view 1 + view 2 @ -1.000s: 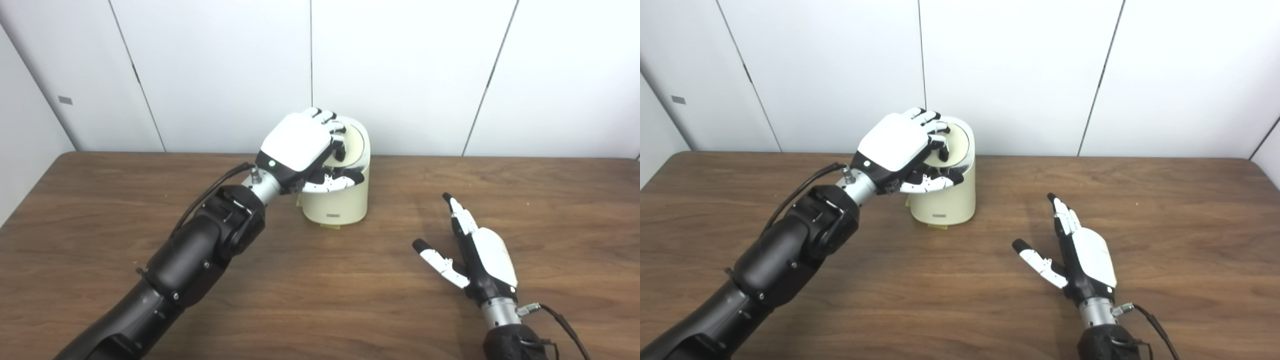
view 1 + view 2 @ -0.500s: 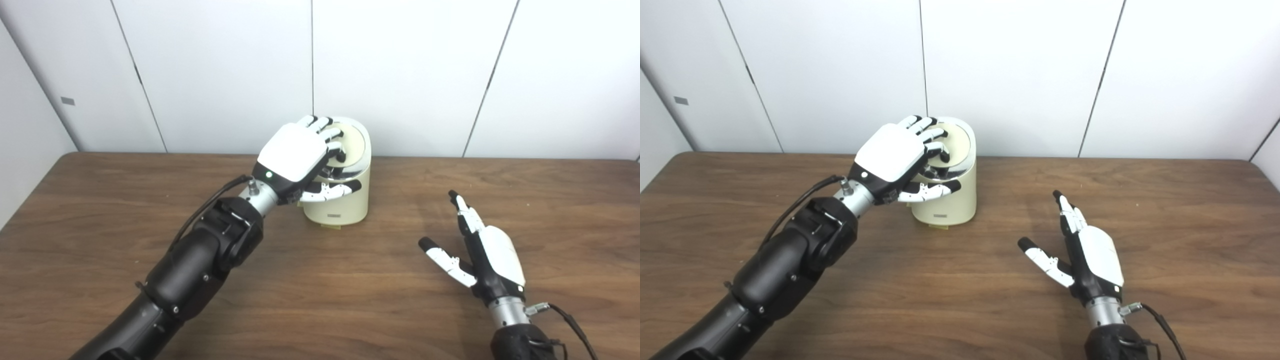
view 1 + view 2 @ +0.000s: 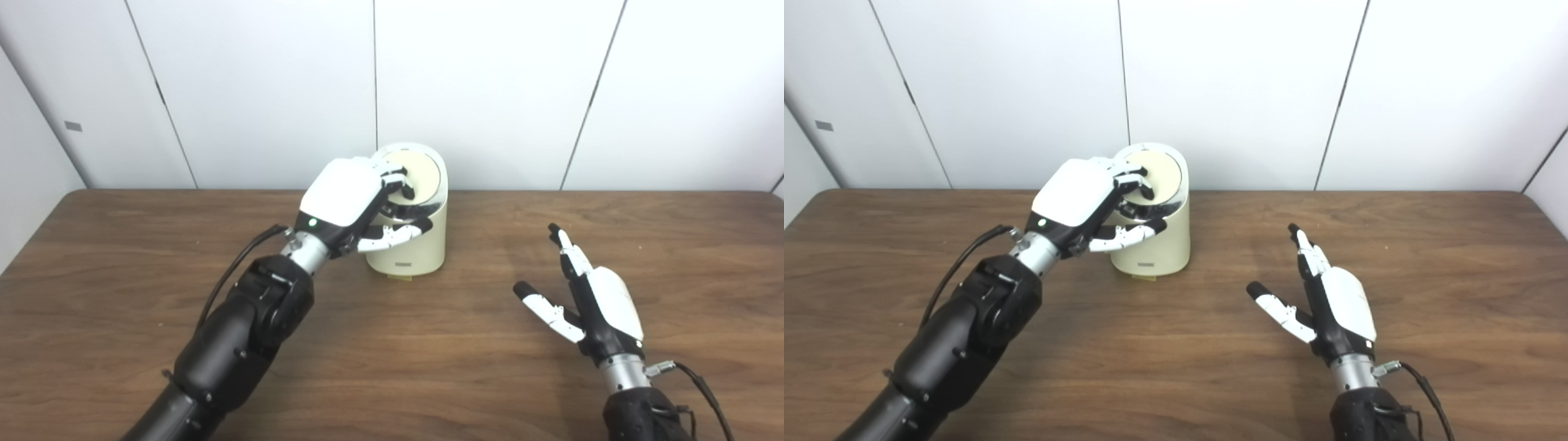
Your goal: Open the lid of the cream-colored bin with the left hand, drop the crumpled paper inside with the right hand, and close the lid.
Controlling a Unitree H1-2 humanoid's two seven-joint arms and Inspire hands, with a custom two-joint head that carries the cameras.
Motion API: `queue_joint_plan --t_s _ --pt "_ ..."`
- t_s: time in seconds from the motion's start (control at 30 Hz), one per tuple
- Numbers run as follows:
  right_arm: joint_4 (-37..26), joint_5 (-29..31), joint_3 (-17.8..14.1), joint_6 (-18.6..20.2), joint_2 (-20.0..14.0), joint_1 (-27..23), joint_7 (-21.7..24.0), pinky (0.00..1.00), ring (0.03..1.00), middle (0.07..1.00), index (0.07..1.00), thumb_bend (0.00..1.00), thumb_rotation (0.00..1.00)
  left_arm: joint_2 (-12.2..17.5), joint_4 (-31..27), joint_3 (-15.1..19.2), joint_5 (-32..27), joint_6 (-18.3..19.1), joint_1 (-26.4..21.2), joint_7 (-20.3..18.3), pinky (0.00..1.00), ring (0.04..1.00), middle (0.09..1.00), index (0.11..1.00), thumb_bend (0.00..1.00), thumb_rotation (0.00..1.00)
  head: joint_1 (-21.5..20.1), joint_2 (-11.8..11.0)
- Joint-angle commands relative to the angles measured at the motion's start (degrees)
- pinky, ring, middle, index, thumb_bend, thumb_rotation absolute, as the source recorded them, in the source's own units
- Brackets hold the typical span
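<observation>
The cream-colored bin [image 3: 409, 250] stands at the back middle of the table, near the wall. Its round lid [image 3: 424, 175] lies down inside a chrome rim and looks closed. My left hand [image 3: 342, 199] is at the lid's left edge, fingers curled onto the lid and thumb lying under the rim across the bin's front. My right hand [image 3: 589, 301] rests low over the table to the right of the bin, fingers spread and empty. No crumpled paper is in view.
The brown wooden table [image 3: 398, 355] runs the full width of the view. White wall panels [image 3: 490, 92] stand right behind the bin. A cable [image 3: 236, 269] loops off my left wrist.
My left hand has slid back to the left across the lid and its fingers have curled more. My right hand has barely moved. The camera has shifted slightly.
</observation>
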Motion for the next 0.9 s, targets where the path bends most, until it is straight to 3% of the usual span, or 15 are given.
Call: queue_joint_plan --t_s 0.0,0.17,0.27,0.37,0.47,0.53,0.67,0.73,0.77,0.87 --pt "-0.75 0.28 -0.45 -0.75 0.21 -2.21 -0.81 0.83 0.95 0.935 0.997 0.54 1.0 -1.21 -0.78 2.56 -3.35 -0.54 -1.7 2.38 0.78 0.897 0.907 0.9 0.49 0.91 0.17 0.02" --pt "-1.14 0.29 -0.54 0.27 0.24 -1.81 0.33 0.83 0.954 0.931 0.996 0.53 0.97 -5.72 -1.29 8.63 -11.23 -0.08 0.24 4.3 0.81 0.965 0.982 0.988 0.51 0.83 1.89 -0.03" --pt "-1.0 0.31 -0.56 0.01 0.1 -1.75 0.47 0.82 0.943 0.923 0.997 0.52 0.94 -7.44 -2.05 10.44 -13.63 -0.42 2.64 5.54 0.84 0.997 0.999 0.999 0.52 0.8 2.18 -0.04" --pt "-0.8 0.4 -0.5 -0.36 -0.04 -1.83 0.31 0.83 0.941 0.922 0.999 0.51 0.94 -9.87 -5.05 12.78 -18.68 1.7 6.3 4.72 0.84 0.994 1.0 1.0 0.52 0.77 2.23 0.05" --pt "-0.79 1.05 -0.53 -0.59 0.14 -1.92 0.4 0.84 0.941 0.923 0.996 0.51 0.95 -12.74 -9.34 15.69 -25.02 5.43 11.05 3.49 0.87 0.975 1.0 1.0 0.52 0.8 2.08 0.1" --pt "-1.15 2.31 -0.81 -0.1 0.78 -1.9 0.75 0.82 0.925 0.924 0.992 0.5 0.94 -13.59 -11.15 16.93 -27.31 6.05 14.16 3.6 0.97 0.994 1.0 1.0 0.51 0.9 2.08 0.1" --pt "-3.72 11.18 -3.61 3.42 4.39 -1.84 3.53 0.8 0.875 0.915 0.974 0.5 0.99 -14.62 -13.77 19.53 -31.04 7.49 19.71 4.16 1.0 1.0 0.999 1.0 0.51 0.99 1.59 0.01" --pt "-4.46 16.12 -5.01 3.73 5.75 -1.9 4.8 0.67 0.835 0.906 0.962 0.5 1.0 -15.29 -13.65 20.99 -34.05 7.31 21.71 4.4 0.94 0.962 0.967 1.0 0.53 1.0 1.31 -0.07" --pt "-4.9 18.57 -5.75 4.15 6.54 -1.97 5.43 0.65 0.833 0.906 0.961 0.51 1.0 -15.4 -13.5 21.49 -35.37 7.26 22.78 4.25 0.93 0.955 0.962 1.0 0.53 1.0 0.97 0.04" --pt "-6.34 23.41 -7.49 6.28 8.61 -2.17 6.32 0.69 0.871 0.919 0.957 0.54 1.0 -15.31 -13.13 22.18 -39.1 6.53 25.29 3.41 0.99 0.983 0.978 1.0 0.53 1.0 0.6 0.26"
